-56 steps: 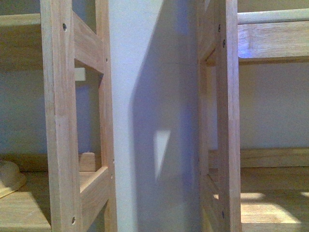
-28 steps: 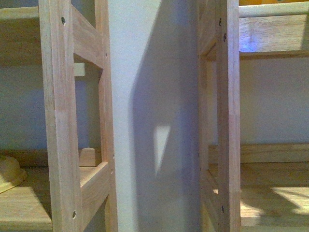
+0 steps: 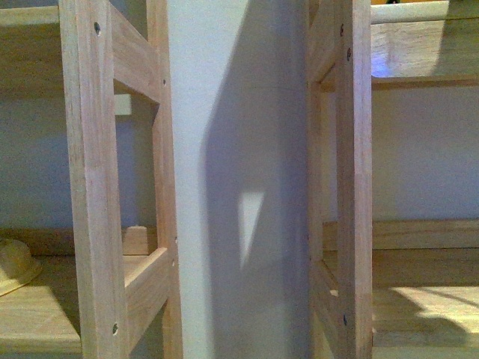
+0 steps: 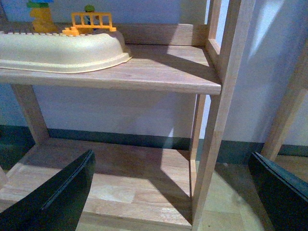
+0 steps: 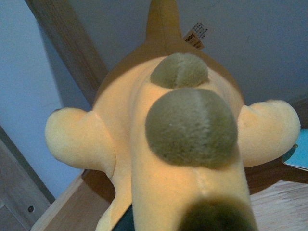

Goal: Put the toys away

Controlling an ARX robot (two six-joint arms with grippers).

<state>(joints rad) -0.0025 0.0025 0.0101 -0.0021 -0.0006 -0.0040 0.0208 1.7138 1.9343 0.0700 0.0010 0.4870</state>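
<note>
**Front view: two wooden shelf units close up, plush fills right wrist camera**

Front view shows no arm. Left shelf unit [image 3: 93, 187] and right shelf unit [image 3: 352, 187] stand side by side with a strip of white wall [image 3: 239, 149] between them, a shadow across it. A cream rounded object [image 3: 15, 265] sits on the left unit's lower board, cut off by the frame edge.

Left wrist view: left gripper [image 4: 173, 192] has its two dark fingers [image 4: 62, 197] spread wide, nothing between them. Beyond it sits a wooden shelf unit [image 4: 211, 120]. A cream tray [image 4: 62, 50] rests on the upper board, with orange and yellow block toys [image 4: 91, 21] behind it. The lower board under the gripper is bare wood with a sunlit patch.

Right wrist view: orange-yellow plush animal [image 5: 144, 144] fills most of the frame, very close to the camera. Three olive-brown round patches run down its middle, rounded limbs stick out on both sides, and a paper tag [image 5: 195, 36] shows near its far end. A wooden post and a wooden board are behind it. Right gripper's fingers are not visible, so whether it grips the plush cannot be told.
</note>
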